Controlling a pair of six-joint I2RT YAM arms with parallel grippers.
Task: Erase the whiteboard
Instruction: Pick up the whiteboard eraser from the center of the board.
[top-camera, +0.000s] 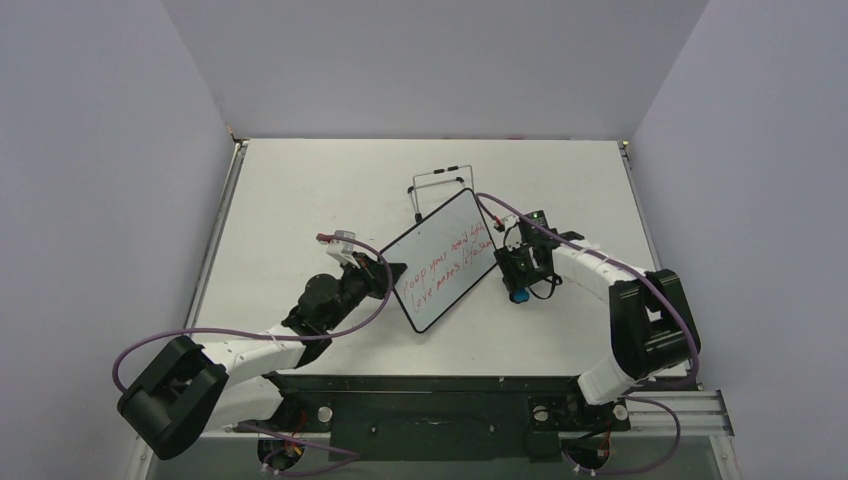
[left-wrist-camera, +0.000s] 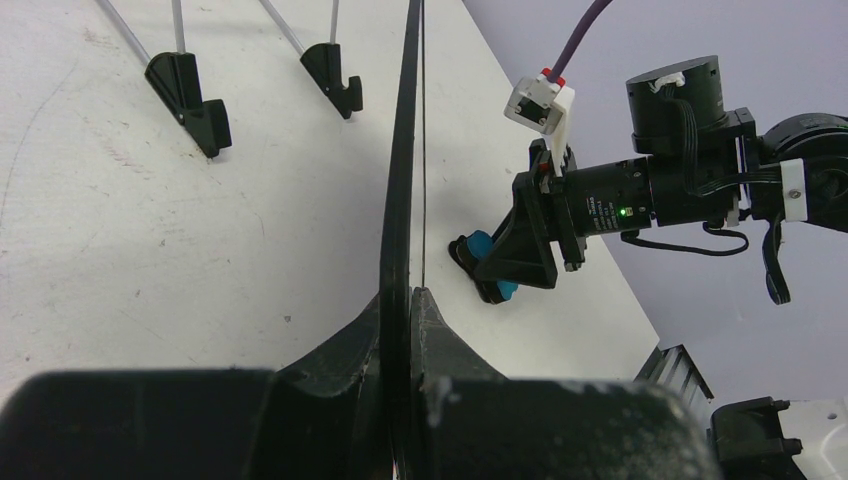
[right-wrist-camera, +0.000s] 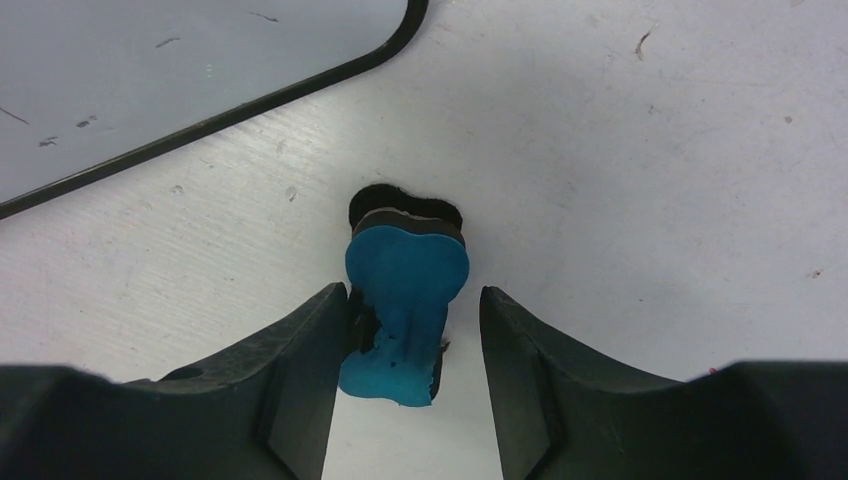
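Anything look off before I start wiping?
Yes: the small blue eraser with a black pad sits askew in the right gripper, touching one finger and clear of the other, its near end ragged. The left gripper holds the black-framed whiteboard by its edge.

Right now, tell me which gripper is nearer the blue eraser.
Right. The right gripper straddles the blue eraser; the left gripper grips the whiteboard at its opposite edge.
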